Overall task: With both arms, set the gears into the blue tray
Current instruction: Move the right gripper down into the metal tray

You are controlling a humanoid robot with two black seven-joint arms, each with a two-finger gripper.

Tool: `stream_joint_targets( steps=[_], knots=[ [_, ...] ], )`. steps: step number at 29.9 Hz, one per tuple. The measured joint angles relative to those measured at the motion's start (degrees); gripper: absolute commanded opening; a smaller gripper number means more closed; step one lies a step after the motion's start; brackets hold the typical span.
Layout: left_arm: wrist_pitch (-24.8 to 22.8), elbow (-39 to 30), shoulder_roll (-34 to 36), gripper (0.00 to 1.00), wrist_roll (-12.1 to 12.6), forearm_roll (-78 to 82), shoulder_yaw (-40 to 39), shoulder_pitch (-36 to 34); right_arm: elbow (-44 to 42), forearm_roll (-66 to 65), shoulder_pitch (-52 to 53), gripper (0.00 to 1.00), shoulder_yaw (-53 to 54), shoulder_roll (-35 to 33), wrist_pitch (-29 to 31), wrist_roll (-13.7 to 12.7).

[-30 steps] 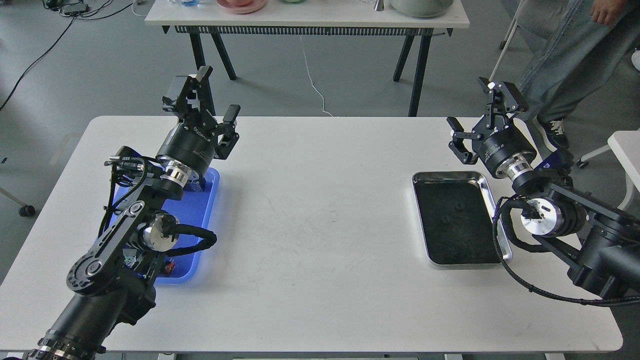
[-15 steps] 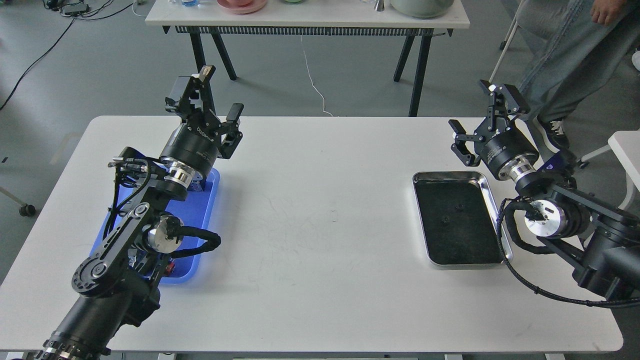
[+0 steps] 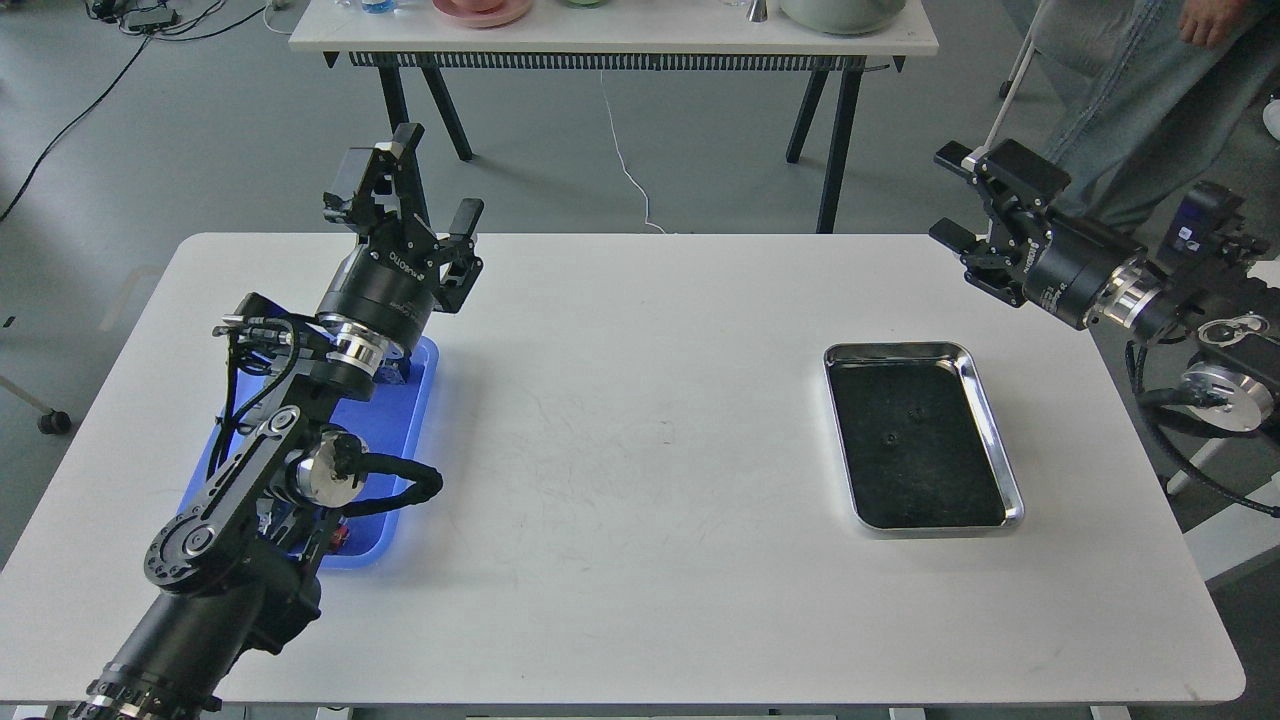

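Two tiny black gears lie on the black inside of the steel tray at the right of the white table. The blue tray sits at the left, largely hidden under my left arm. My left gripper is raised above the table's far left edge, open, with nothing between its fingers. My right gripper hangs beyond the table's far right corner, off the tray, open and empty.
A small red-capped part shows at the blue tray's near end under my left arm. A second table with bowls stands behind. A person in jeans stands at the far right, close to my right arm.
My right arm has turned its hand nearly on the spot, and its gripper now points left beyond the table corner. The left arm has barely moved.
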Motion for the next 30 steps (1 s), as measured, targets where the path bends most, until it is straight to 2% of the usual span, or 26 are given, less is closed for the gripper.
stream_joint_targets(
  steps=[4,8,15,22,25,27,28,30],
  knots=[
    [0.01,0.0,0.01,1.0,-0.59,0.0,0.0,0.0,-2.33,-16.74,5.2,0.99,-6.47,-1.49,0.17,0.0],
    [0.01,0.0,0.05,1.0,-0.72,0.0,0.02,0.0,-5.69,-27.79,14.89,0.99,-20.48,-1.52,0.42,-0.02],
    [-0.04,0.0,-0.09,1.0,-0.74,-0.01,0.08,0.0,-7.11,-35.69,26.86,0.96,-42.31,3.34,0.5,0.0],
    [-0.06,0.01,-0.22,1.0,-0.83,-0.02,-0.07,0.0,-12.4,-42.26,26.61,0.92,-49.44,11.16,0.43,-0.03],
    [-0.06,0.01,-0.2,1.0,-0.83,-0.02,-0.12,0.0,-14.15,-42.46,25.5,0.84,-50.39,13.87,0.18,-0.02],
    [-0.06,0.01,-0.07,1.0,-1.02,-0.02,-0.17,0.0,-15.59,-42.44,24.58,0.69,-50.51,15.33,-0.12,-0.03],
    [-0.06,0.01,-0.04,1.0,-1.14,-0.02,-0.18,0.0,-16.24,-42.38,23.99,0.65,-50.54,16.05,-0.28,-0.02],
    [-0.06,0.01,-0.01,1.0,-1.34,-0.02,-0.19,0.0,-17.2,-42.28,22.83,0.65,-50.56,17.23,-0.48,-0.02]
  ],
)
